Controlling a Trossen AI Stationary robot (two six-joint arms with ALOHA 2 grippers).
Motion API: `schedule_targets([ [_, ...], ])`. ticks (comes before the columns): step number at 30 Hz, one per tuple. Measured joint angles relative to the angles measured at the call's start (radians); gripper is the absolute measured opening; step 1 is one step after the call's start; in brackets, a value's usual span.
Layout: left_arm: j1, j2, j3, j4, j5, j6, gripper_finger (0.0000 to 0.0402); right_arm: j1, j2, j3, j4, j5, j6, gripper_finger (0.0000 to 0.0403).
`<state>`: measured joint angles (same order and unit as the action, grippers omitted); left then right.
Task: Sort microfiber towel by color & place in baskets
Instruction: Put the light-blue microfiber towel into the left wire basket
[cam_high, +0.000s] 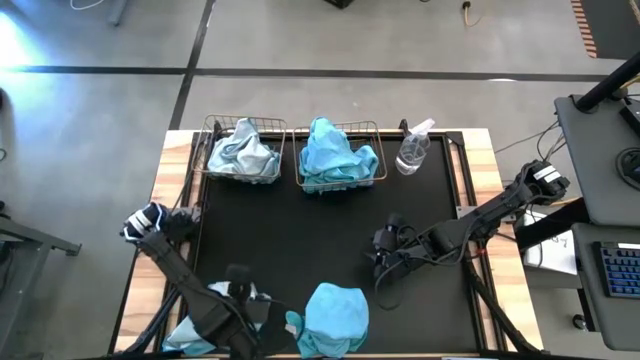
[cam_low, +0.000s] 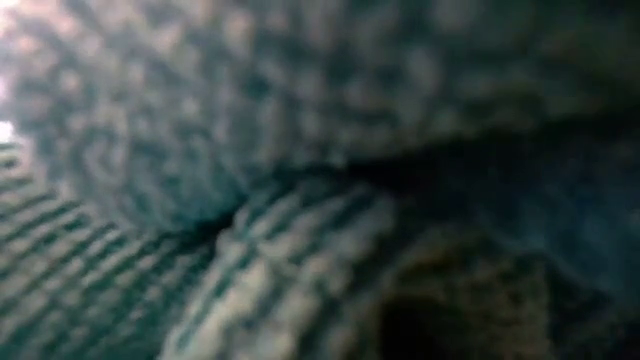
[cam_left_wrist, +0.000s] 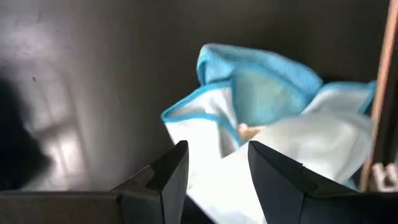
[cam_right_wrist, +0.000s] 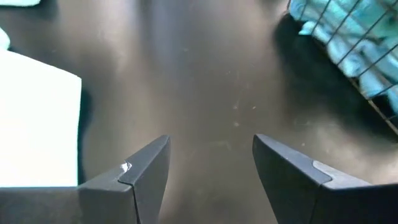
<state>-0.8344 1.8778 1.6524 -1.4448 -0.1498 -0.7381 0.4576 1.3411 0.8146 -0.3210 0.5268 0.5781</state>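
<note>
Two baskets already hold cloth — the left basket (cam_high: 214, 150) has a pale towel (cam_high: 241, 152) heaped in it, the right basket (cam_high: 372, 150) a turquoise towel (cam_high: 336, 155) — so we judge the sorting to be part done, with a pickup now in hand. Our left gripper (cam_left_wrist: 214, 171) hangs low at the near edge of the mat, fingers apart and holding nothing, directly over a small heap: a white cloth with blue edging (cam_left_wrist: 286, 149) lies just under and ahead of the fingertips, and a turquoise cloth (cam_left_wrist: 261, 78) sits a little beyond it, touching it. Our right gripper (cam_right_wrist: 211, 165) waits over bare mat, fingers wide apart and empty, with the right basket ahead of it and off to one side.

Next, we reckon, the left gripper must drop onto one cloth only and pinch a fold, keeping the two colours separate — the overlap makes that fiddly.

A spray bottle (cam_high: 413, 148) stands just beside the right basket; we can read no label or writing anywhere.
</note>
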Motion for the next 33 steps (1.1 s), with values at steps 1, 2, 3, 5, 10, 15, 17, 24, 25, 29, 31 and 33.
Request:
schedule_targets([
  [1, -0.005, 0.000, 0.000, 0.011, -0.006, -0.020, 0.0151, 0.000, 0.000, 0.000, 0.001, 0.008, -0.003, 0.0224],
  [2, -0.010, 0.000, 0.000, 0.020, -0.024, -0.039, 0.0151, 0.000, 0.000, 0.000, 0.002, 0.021, -0.011, 0.0224],
  [3, -0.016, 0.000, -0.001, 0.034, -0.045, -0.058, 0.0151, 0.000, 0.000, 0.000, 0.001, 0.034, -0.018, 0.0224],
  [5, -0.027, 0.000, -0.007, 0.046, -0.074, -0.105, 0.0151, 0.000, 0.000, 0.000, 0.002, 0.056, -0.039, 0.0224],
  [10, -0.058, -0.003, -0.071, 0.059, -0.070, -0.284, 0.0151, -0.005, 0.000, 0.000, 0.005, 0.069, -0.101, 0.0224],
  [15, -0.094, -0.005, -0.160, 0.158, 0.065, -0.411, 0.0151, -0.015, 0.000, 0.000, 0.008, 0.075, -0.170, 0.0224],
  [17, -0.109, -0.007, -0.187, 0.224, 0.096, -0.436, 0.0151, -0.025, 0.000, 0.000, 0.013, 0.075, -0.188, 0.0224],
  [24, -0.155, -0.015, -0.275, 0.437, 0.117, -0.519, 0.0151, -0.074, 0.000, 0.000, 0.013, 0.075, -0.197, 0.0224],
  [25, -0.158, -0.015, -0.288, 0.452, 0.116, -0.532, 0.0151, -0.081, 0.000, 0.000, 0.013, 0.075, -0.197, 0.0224],
  [29, -0.162, -0.015, -0.347, 0.468, 0.116, -0.590, 0.0151, -0.100, 0.000, -0.001, 0.013, 0.075, -0.196, 0.0224],
  [31, -0.161, -0.015, -0.382, 0.467, 0.116, -0.607, 0.0151, -0.099, 0.000, -0.005, 0.012, 0.075, -0.190, 0.0224],
  [33, -0.161, -0.015, -0.421, 0.468, 0.115, -0.637, 0.0151, -0.098, 0.000, -0.008, 0.013, 0.073, -0.181, 0.0224],
])
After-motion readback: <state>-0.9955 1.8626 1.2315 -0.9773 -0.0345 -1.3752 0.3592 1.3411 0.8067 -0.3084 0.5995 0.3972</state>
